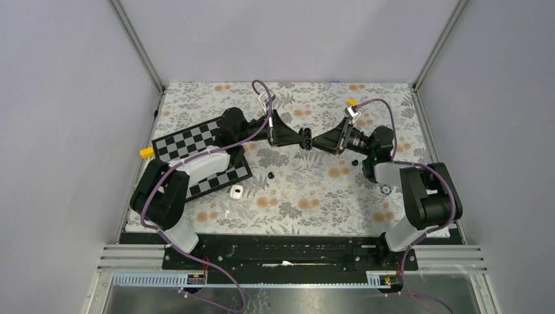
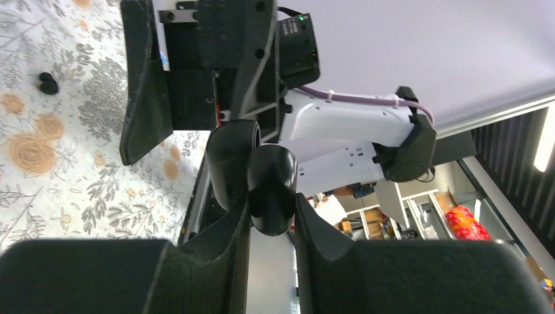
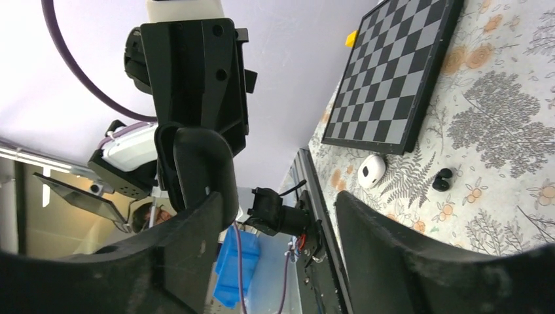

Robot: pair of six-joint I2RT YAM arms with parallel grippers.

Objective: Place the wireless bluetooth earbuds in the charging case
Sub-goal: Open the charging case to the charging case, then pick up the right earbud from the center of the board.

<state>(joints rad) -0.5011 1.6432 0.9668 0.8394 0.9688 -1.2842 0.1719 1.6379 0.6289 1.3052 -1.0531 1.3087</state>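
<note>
Meeting above mid-table in the top view, the left gripper [image 1: 300,139] clamps the black charging case [image 1: 305,139], facing the right gripper [image 1: 319,140]. One earbud [image 1: 271,175] and a second earbud [image 1: 355,161] lie on the table [image 1: 314,196].

Left wrist view: its fingers [image 2: 209,261] pinch the case.

Right wrist view: its fingers [image 3: 406,261] stand spread, holding nothing.

Left wrist view. The left gripper [image 2: 271,226], its black fingers [image 2: 196,275] filling the lower edge, clamps a black charging case [image 2: 271,183] between the fingertips. Opposite, the right gripper [image 2: 194,139] faces it with jaws spread; whether it touches the case cannot be told. A white arm link [image 2: 347,124] carrying a purple cable [image 2: 360,99] lies behind. One black earbud [image 2: 47,82] rests on the floral table [image 2: 59,176].
</note>
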